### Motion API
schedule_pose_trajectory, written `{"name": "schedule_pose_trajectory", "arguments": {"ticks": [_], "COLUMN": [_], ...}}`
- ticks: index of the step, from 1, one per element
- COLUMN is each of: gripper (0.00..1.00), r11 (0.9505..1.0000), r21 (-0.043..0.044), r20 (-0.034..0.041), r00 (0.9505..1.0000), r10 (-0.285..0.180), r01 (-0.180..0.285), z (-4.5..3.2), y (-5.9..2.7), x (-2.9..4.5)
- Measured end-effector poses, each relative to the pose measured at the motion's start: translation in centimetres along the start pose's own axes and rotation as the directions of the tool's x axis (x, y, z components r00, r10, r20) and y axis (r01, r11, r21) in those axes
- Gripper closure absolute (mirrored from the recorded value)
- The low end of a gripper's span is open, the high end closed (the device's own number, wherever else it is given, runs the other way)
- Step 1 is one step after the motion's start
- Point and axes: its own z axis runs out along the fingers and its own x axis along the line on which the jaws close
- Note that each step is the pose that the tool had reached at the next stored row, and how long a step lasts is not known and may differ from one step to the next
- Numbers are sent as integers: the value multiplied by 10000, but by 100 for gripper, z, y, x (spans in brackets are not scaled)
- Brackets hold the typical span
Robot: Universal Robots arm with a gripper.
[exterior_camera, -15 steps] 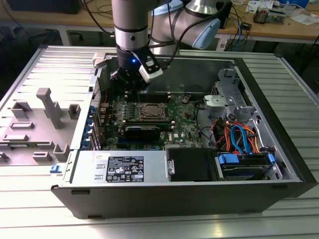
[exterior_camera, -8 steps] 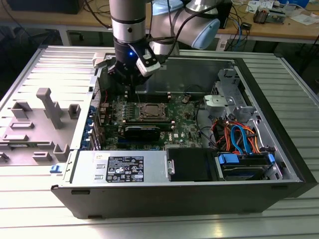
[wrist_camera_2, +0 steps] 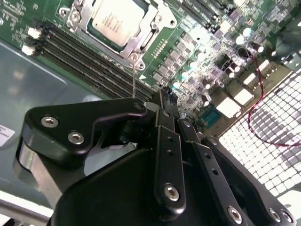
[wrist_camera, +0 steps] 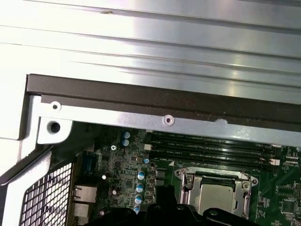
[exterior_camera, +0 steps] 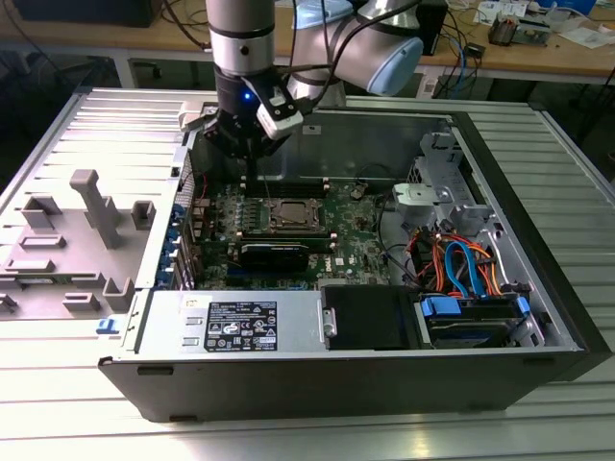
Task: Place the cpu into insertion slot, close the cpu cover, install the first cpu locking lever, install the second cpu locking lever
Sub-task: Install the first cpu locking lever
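The cpu (wrist_camera_2: 115,19) lies flat in the insertion slot (wrist_camera_2: 75,20) on the green motherboard (wrist_camera_2: 207,52), silvery top up. The cpu cover (wrist_camera_2: 146,34) rests closed around it as a metal frame. From the socket corner a thin wire cpu locking lever (wrist_camera_2: 133,80) rises upright and disappears behind my gripper (wrist_camera_2: 162,96), whose black fingers stand together, shut on nothing. In the exterior view the gripper (exterior_camera: 252,163) hangs just to that view's left of the cpu (exterior_camera: 293,215). The first wrist view has the cpu (wrist_camera: 217,197) beyond the gripper (wrist_camera: 164,200).
Long black memory slots (wrist_camera_2: 89,56) run beside the socket. The case wall (wrist_camera: 141,99) stands close behind. A black graphics card (exterior_camera: 274,252), the power supply (exterior_camera: 231,322) and coloured cables (exterior_camera: 461,264) share the case. A grey fixture block (exterior_camera: 67,240) lies outside.
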Motion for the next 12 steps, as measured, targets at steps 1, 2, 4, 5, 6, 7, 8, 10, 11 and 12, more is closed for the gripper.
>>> {"name": "schedule_pose_trajectory", "arguments": {"ticks": [1,2,4,5,6,7,8,10,11,12], "gripper": [89,89,89,89,89,89,89,89,89,89], "r11": [10000,10000,9999,9999,9999,9999,9999,9999,9999,9999], "r21": [0,0,7,10,11,10,12,14,21,35], "r20": [0,1,0,0,0,0,-1,-1,-1,-2], "r00": [10000,10000,9999,9999,9999,9999,9999,9999,9999,9999], "r10": [-1,-2,110,156,157,158,158,157,157,163], "r01": [1,2,-110,-156,-157,-158,-158,-157,-157,-163], "z": [1,2,6,7,8,12,16,17,17,18], "y": [0,1,23,27,27,28,28,37,43,52], "x": [0,-1,-4,-5,-6,-7,-11,-21,-29,-44]}}
